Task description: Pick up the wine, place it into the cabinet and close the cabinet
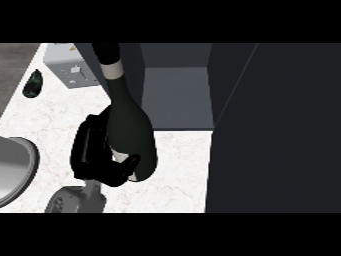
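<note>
Head view: I've got the wine bottle [129, 125] in the left hand [95, 155].

Fingers and thumb are curled round the bottle's lower body; its neck points up and away from the hand, label band near the top. Open cabinet [177, 95] sits just beyond and right of the hand, its dark door [284, 125] far right. Small dark object [34, 84] lies up-left on the marble worktop [47, 120]; sink rim [10, 172] is left of the hand. I can't see the right hand.
</note>
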Controlling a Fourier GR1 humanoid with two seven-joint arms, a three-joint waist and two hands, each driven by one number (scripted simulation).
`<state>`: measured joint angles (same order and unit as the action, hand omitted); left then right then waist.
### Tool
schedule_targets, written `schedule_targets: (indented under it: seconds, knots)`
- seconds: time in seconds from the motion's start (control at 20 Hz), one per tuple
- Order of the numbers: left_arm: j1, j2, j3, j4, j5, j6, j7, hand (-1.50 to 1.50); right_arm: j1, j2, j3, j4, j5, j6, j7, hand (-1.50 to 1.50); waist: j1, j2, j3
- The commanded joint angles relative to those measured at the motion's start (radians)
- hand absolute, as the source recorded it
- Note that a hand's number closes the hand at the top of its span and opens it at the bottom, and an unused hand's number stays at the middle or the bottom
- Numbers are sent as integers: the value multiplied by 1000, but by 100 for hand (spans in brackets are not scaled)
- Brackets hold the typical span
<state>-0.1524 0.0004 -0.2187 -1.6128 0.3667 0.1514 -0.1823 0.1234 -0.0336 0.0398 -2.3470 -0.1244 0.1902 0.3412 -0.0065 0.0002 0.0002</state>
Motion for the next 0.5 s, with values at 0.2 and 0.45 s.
schedule_targets:
  seconds: [0.2,0.45]
  knots:
    - [-164,0,-63,189,-50,121,-87,150,5,-16,-44,52,-29,34,-52,-150,0,0,0]
    - [-277,0,-91,316,-66,186,-56,150,81,15,35,-31,45,26,-73,-150,-6,0,0]
